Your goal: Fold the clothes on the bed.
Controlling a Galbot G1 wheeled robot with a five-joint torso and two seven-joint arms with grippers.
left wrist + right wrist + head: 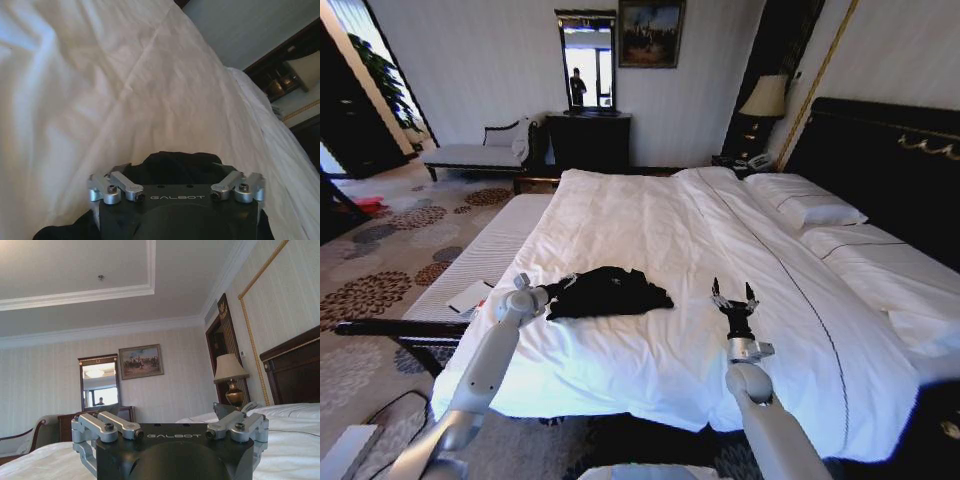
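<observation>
1. Nearest the head camera, the two arms rise from the long side of the bed [650, 230]; the right gripper [734, 296] stands over the white duvet [620, 360], to the right of the black T-shirt [605, 292] and well apart from it, pointing across the bed toward the far wall.
2. Its fingers are spread wide with nothing between them.
3. The left gripper [558, 290] is at the left edge of the T-shirt, its tip buried in the dark fabric. In the left wrist view black cloth [175, 167] bunches right at the finger bases; those fingers are wide apart and do not yet have hold of it.
4. The T-shirt lies crumpled in a low heap on the duvet, toward the foot of the bed and left of its middle.
5. Pillows [810, 205] sit beside the headboard, and a lamp [765, 100] stands past it.
</observation>
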